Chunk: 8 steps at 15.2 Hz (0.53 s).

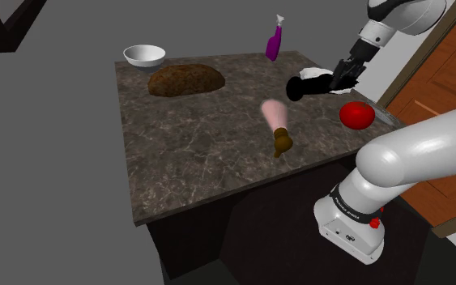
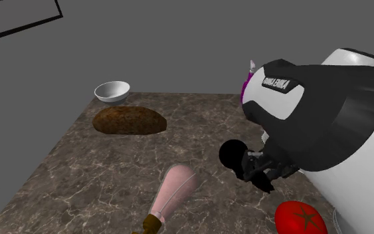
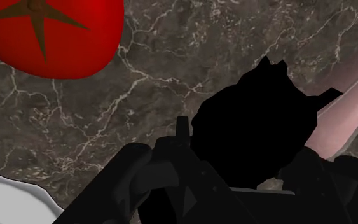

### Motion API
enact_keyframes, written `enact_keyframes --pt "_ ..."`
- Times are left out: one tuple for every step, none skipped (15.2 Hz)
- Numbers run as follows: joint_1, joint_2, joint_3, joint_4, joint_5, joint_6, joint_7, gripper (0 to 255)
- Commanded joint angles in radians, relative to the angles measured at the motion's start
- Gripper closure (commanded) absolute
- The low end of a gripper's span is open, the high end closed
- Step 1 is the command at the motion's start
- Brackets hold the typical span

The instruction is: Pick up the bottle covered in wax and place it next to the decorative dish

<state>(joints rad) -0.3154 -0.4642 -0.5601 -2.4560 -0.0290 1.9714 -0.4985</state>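
**Worktop contents, listed outward from the bottle**

1. Bottle (image 1: 275, 121): pale pink body with a lumpy brown neck. It lies on its side on the dark marbled worktop (image 1: 185, 154). It is near the gripper (image 1: 338, 79) but apart from it, out past the gripper's tip. The pink base end is nearer the gripper and the brown neck points away. Nothing grips it.
2. Gripper: low over the worktop. A black, round-ended shape (image 1: 296, 87) sits right at its tip. Black merges with black, so I cannot tell whether the gripper is spread, closed or pinching that shape.
3. White dish (image 1: 309, 73): just beside the gripper, partly hidden behind the black shape.
4. Tomato (image 1: 356, 114): red, just beside the gripper on the side away from the dish.
5. Spray bottle (image 1: 274, 40): purple and upright, beyond the dish from the gripper.
6. Loaf (image 1: 185, 79): brown, well apart from the gripper, past the black shape.
7. Bowl (image 1: 145, 55): white, farthest from the gripper, beyond the loaf at the worktop's corner.
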Motion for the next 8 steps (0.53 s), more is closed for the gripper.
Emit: enact_keyframes --pt "0.002 0.011 -0.006 -0.023 0.002 0.034 -0.007 255" --pt "0.004 0.017 -0.010 -0.032 0.004 0.049 -0.011 255" --pt "0.005 0.024 -0.014 -0.041 0.005 0.063 -0.015 255" --pt "0.006 0.031 -0.018 -0.050 0.007 0.078 -0.019 255" --pt "0.008 0.038 -0.022 -0.058 0.009 0.093 -0.024 255" --pt "0.009 0.045 -0.026 -0.066 0.011 0.108 -0.028 255" --pt "0.011 0.053 -0.030 -0.074 0.013 0.122 -0.033 255" --pt "0.013 0.061 -0.034 -0.082 0.016 0.137 -0.038 255"
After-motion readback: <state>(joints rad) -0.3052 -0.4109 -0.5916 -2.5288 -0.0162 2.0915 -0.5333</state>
